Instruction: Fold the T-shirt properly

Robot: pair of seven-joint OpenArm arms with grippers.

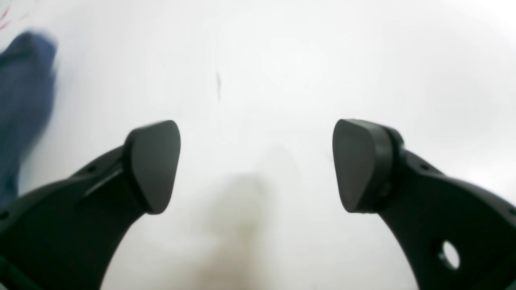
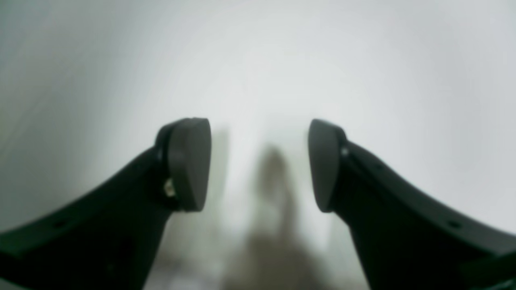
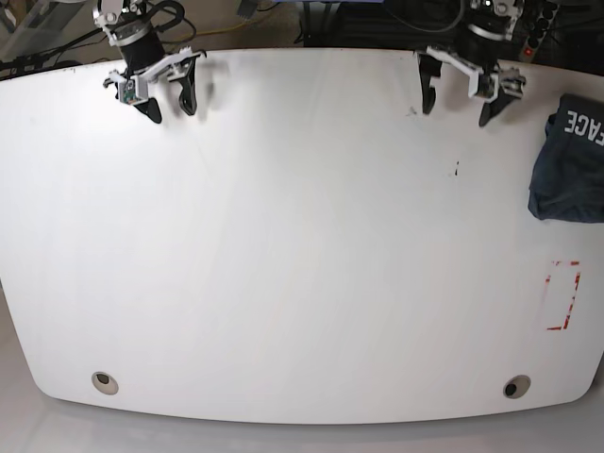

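Both arms hang at the far edge of the bench (image 3: 283, 236), clear of the work. The left gripper (image 3: 460, 94) stands spread wide with nothing between its pads; the right gripper (image 3: 167, 99) is likewise spread, somewhat less, and empty.

The T-shirt (image 3: 568, 160) lies folded in a compact dark-blue packet just beside the left gripper on its outer side, at the bench edge and partly out of the base view. From the left wrist view only a blurred blue strip shows at the frame's margin. It is well apart from the right gripper.

Judgement: the shirt has been folded and set aside.

Legible writing: white block letters "FACE" on the shirt. A red rectangular outline (image 3: 563, 295) is marked on the bench nearer the viewer.
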